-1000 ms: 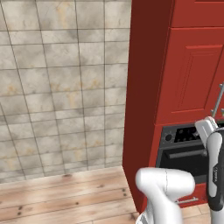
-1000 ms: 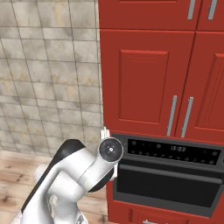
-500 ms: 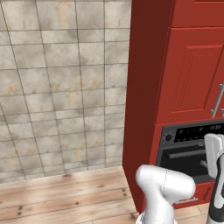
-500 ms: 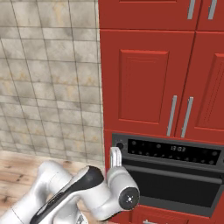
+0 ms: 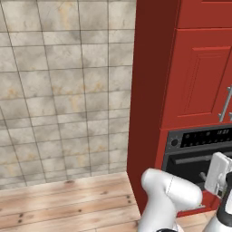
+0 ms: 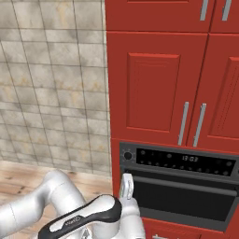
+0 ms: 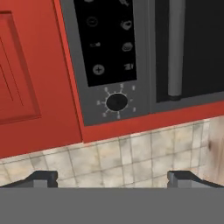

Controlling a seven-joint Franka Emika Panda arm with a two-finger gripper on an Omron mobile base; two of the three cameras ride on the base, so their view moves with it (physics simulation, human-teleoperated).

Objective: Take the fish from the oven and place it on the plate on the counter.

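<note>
The black oven (image 6: 183,192) sits in red cabinetry with its door shut, so the fish is hidden. Its control panel (image 6: 179,162) runs above a grey bar handle (image 6: 182,180). In the left base view the oven (image 5: 192,156) is at the lower right, with my white hand low in front of it. The hand view is rolled: the oven's panel (image 7: 109,43) with a round knob (image 7: 117,102) and the handle (image 7: 175,48) stand upright. My gripper (image 7: 116,178) is open, its fingertips (image 7: 46,177) wide apart with nothing between them. The plate and the counter are out of view.
Red cabinet doors (image 6: 156,88) with silver handles (image 6: 192,124) rise above the oven. A beige tiled wall (image 5: 63,90) stands to the left over a wooden floor (image 5: 63,201). My white arm (image 6: 84,217) folds low in front of the oven's left end.
The arm has folded downward and the hand has dropped to the oven's left end. The jaws have stayed wide open, the oven door shut.
</note>
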